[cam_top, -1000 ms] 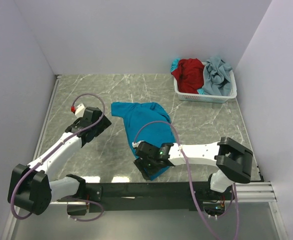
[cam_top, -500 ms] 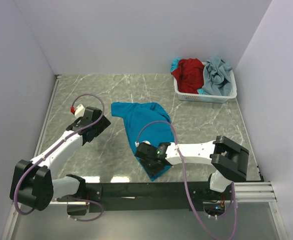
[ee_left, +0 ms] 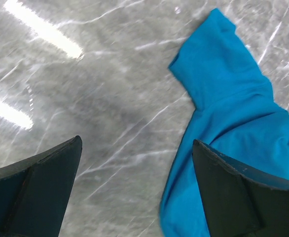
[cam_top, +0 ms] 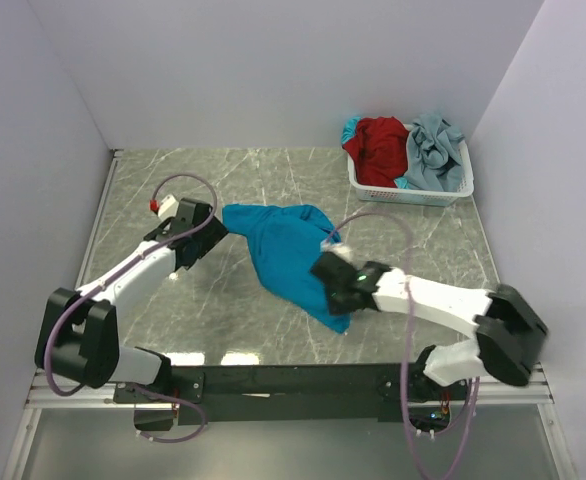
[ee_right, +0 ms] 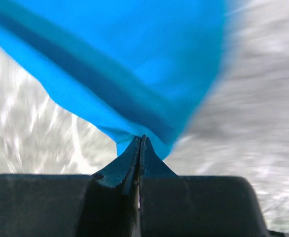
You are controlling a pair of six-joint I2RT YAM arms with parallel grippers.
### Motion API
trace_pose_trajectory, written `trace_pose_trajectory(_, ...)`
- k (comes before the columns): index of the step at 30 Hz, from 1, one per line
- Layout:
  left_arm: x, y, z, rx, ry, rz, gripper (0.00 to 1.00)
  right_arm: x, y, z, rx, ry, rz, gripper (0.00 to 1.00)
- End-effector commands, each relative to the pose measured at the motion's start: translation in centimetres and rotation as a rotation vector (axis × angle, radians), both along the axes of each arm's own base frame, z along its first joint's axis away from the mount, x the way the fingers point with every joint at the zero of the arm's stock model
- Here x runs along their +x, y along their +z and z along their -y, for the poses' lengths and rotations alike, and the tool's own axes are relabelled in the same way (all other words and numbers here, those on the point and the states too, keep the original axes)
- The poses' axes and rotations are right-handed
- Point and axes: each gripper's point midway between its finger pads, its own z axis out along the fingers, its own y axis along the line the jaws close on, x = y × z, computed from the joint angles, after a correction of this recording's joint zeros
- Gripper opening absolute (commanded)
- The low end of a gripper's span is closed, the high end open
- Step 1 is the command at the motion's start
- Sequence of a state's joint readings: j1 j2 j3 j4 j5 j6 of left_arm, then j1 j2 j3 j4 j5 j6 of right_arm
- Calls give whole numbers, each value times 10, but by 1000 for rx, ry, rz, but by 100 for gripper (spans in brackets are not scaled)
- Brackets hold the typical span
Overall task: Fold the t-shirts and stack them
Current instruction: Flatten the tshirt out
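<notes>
Teal-blue t-shirt (cam_top: 288, 255) lies crumpled mid marble bench (cam_top: 223, 320), right jaws pinched tight on its near hem (wrist view blurred). Left jaws spread apart, empty, beside its left sleeve. Red t-shirt (cam_top: 378, 148) and pale grey-blue t-shirt (cam_top: 433, 145) sit in white basket (cam_top: 413, 193), far right corner.

You are in a robot lab: plain white walls (cam_top: 273, 70) close in a grey stone-look table (cam_top: 273, 170), two robot arms (cam_top: 133, 275) are bolted to a black rail (cam_top: 293, 380), and a white basket (cam_top: 413, 196) sits far beyond the right pincer (cam_top: 331, 278).

No readable text, label, brand, number or sign appears in any view.
</notes>
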State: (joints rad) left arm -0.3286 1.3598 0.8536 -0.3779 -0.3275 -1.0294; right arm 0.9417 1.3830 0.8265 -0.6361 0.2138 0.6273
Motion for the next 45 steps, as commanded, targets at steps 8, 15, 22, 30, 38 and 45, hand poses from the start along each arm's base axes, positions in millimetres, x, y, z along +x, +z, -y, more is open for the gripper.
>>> trace_pose_trajectory(8, 61, -3, 12, 43, -68, -9, 99, 74, 44, 109, 55, -418, 271, 0)
trace_pose_trajectory(15, 90, -24, 30, 23, -140, -53, 99, 81, 48, 126, 86, -450, 295, 0)
trace_pose_trajectory(22, 98, -49, 43, -3, -175, -103, 85, 87, 46, 121, 113, -419, 291, 0)
trace_pose_trajectory(30, 97, -78, 61, 31, -252, -166, 69, 92, 44, 121, 119, -418, 292, 0)
trace_pose_trajectory(38, 95, -94, 62, 65, -221, -230, 1, 96, 51, 121, 128, -407, 324, 0)
trace_pose_trajectory(45, 95, -38, 40, 142, -99, -110, 1, 107, 80, 122, 169, -414, 428, 0)
